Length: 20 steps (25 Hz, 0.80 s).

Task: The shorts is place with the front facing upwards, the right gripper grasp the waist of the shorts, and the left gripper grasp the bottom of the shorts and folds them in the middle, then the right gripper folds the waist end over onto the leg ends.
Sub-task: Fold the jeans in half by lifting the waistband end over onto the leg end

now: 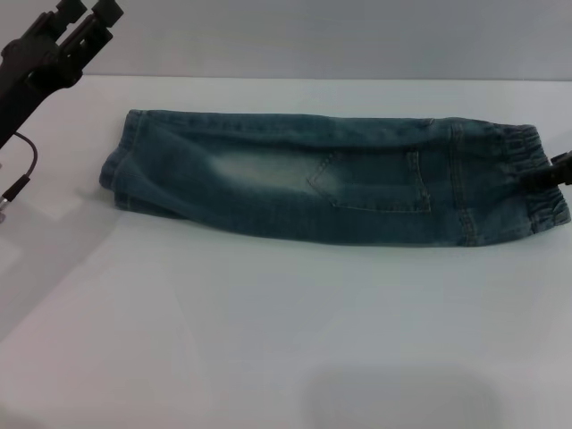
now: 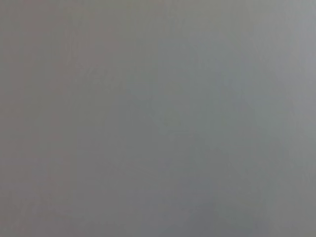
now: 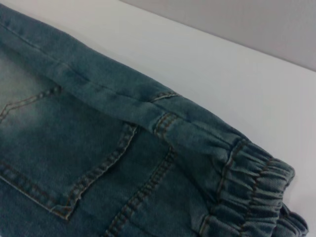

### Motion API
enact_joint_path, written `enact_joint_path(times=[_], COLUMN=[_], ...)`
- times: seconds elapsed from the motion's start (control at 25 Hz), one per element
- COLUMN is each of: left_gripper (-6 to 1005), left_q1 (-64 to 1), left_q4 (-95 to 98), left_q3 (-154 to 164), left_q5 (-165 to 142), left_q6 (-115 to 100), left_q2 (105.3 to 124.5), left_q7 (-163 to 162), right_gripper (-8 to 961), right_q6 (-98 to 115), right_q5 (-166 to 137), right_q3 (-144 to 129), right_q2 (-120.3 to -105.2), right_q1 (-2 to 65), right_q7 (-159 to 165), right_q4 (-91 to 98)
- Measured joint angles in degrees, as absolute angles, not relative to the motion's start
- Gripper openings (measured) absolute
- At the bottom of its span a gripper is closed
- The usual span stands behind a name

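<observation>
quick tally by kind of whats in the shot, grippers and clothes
Grippers: 2, the left gripper raised at the table's far left, the right gripper at the elastic waist.
Denim shorts: 1, folded lengthwise on the white table.
Total: 3

One pair of denim shorts [image 1: 331, 183], two hands: left hand [image 1: 88, 20], right hand [image 1: 556, 172].

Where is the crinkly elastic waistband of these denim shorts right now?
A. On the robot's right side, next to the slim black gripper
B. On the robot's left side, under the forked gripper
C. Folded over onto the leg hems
A: the gathered waistband lies at the right end of the shorts, beside the right gripper; the left gripper is raised off to the far left.
</observation>
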State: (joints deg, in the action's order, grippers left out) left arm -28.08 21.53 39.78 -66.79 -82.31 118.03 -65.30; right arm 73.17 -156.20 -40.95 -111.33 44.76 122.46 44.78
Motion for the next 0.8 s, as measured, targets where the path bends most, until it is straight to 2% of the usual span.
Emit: enact_joint_path(times=[0.6,0.8], left_gripper=[724,724], left_q1=[-27.4,-27.0], left_q4=[20.8,20.8], left_q3=[39.6,39.6], left_q5=[-66.8,-66.8], left_q6=[-81.8,-81.8], left_q2=[117.86,117.85], left_q7=[-65.3,-65.3], right_gripper=[622,623], right_q6=[72.5,72.3], right_q5=[-155.9,-155.7], right_q3=[-41.0,-40.8], right_q2=[-113.00,-113.14], right_q1=[44.9,44.8], right_q7=[122.5,122.5], right_q4=[43.7,43.9])
